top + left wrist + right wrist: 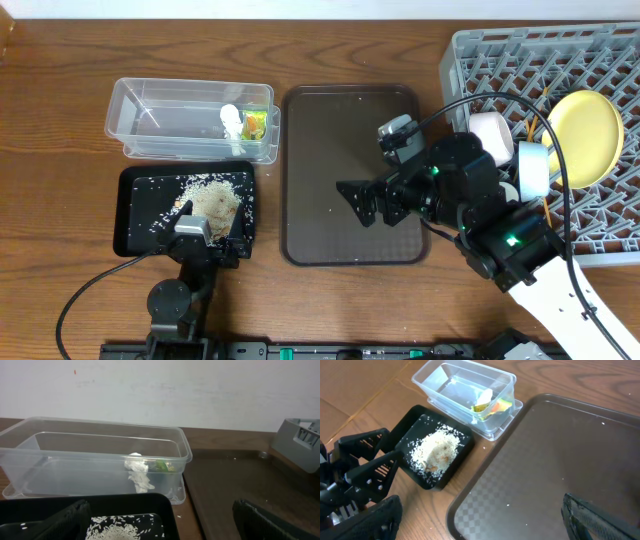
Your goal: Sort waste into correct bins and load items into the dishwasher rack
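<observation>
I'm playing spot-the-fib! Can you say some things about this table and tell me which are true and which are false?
1. The rice is in the black tray. True.
2. The wrapper is in the black tray. False: it is in the tub.
3. The plate is in the rack. True.
4. The scrap is in the rack. False: it is in the tub, beside the wrapper.

Brown wooden table [60,70] carries clear rectangular plastic tub [113,115], glossy black shallow tray [123,215] just beside it, dark brown serving tray [330,140] mid-table, grey lattice plastic crate [480,50] far right.
</observation>
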You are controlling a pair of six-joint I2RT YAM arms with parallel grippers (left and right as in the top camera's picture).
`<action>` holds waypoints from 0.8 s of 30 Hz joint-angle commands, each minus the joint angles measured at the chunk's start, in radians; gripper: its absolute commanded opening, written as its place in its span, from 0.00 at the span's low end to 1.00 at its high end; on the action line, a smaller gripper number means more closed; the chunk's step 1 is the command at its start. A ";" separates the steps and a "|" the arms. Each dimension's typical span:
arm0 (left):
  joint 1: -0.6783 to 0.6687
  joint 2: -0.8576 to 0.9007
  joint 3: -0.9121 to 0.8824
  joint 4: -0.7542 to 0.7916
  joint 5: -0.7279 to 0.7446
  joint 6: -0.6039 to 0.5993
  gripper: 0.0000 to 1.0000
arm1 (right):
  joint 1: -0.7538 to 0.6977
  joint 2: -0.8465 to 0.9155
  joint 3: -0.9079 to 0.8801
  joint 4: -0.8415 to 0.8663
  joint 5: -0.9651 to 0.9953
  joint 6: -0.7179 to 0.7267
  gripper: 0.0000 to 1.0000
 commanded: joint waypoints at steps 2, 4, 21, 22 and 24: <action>0.003 -0.007 -0.015 -0.011 -0.001 0.009 0.93 | -0.074 -0.045 0.013 -0.011 -0.006 0.015 0.99; 0.003 -0.007 -0.015 -0.010 -0.001 0.009 0.93 | -0.112 -0.085 0.013 -0.036 -0.029 0.013 0.99; 0.003 -0.007 -0.015 -0.011 -0.001 0.009 0.93 | -0.240 -0.683 -0.121 -0.313 0.203 -0.320 0.99; 0.003 -0.007 -0.015 -0.011 -0.001 0.009 0.93 | -0.248 -0.725 -0.171 -0.287 0.203 -0.320 0.99; 0.003 -0.007 -0.015 -0.011 -0.001 0.009 0.93 | -0.252 -0.786 -0.259 -0.239 0.203 -0.319 0.99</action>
